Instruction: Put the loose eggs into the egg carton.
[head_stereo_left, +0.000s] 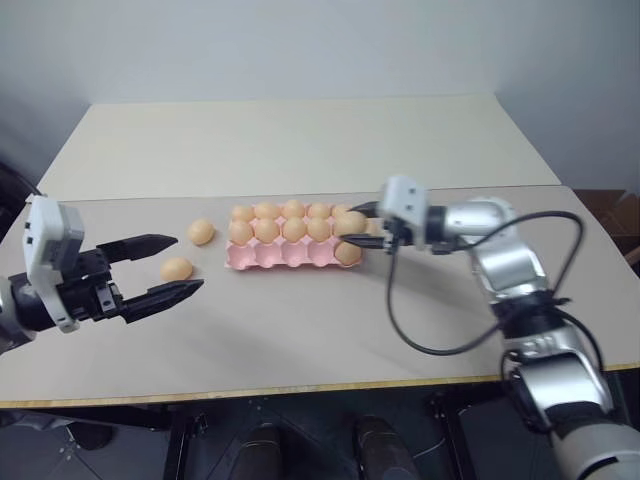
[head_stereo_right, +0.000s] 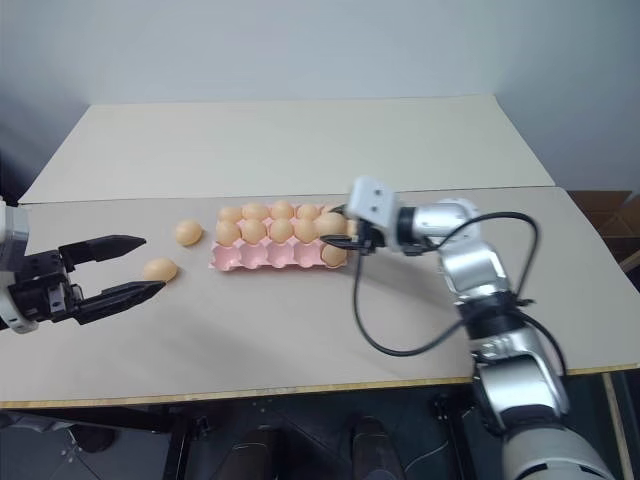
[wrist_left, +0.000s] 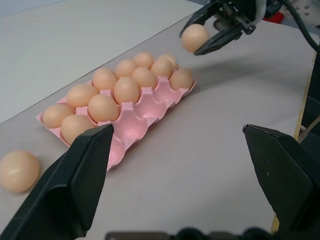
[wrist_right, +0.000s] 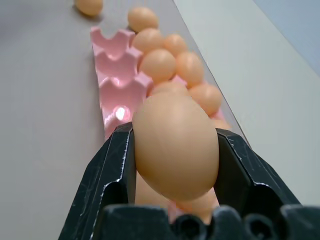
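Gripping one egg (wrist_right: 175, 145) between closed fingers, the right gripper (head_stereo_left: 362, 229) hovers over the pink egg carton's (head_stereo_left: 270, 256) right end; two loose eggs (head_stereo_left: 177, 268) lie left of it, near the wide-open, empty left gripper (head_stereo_left: 165, 267).

Egg carton (head_stereo_left: 290, 254) mid-table (head_stereo_left: 300, 150), eggs in its far rows, one in the near right cup, two loose eggs (head_stereo_left: 177, 268) left of it, right gripper (head_stereo_left: 362, 226) with an egg above its right end
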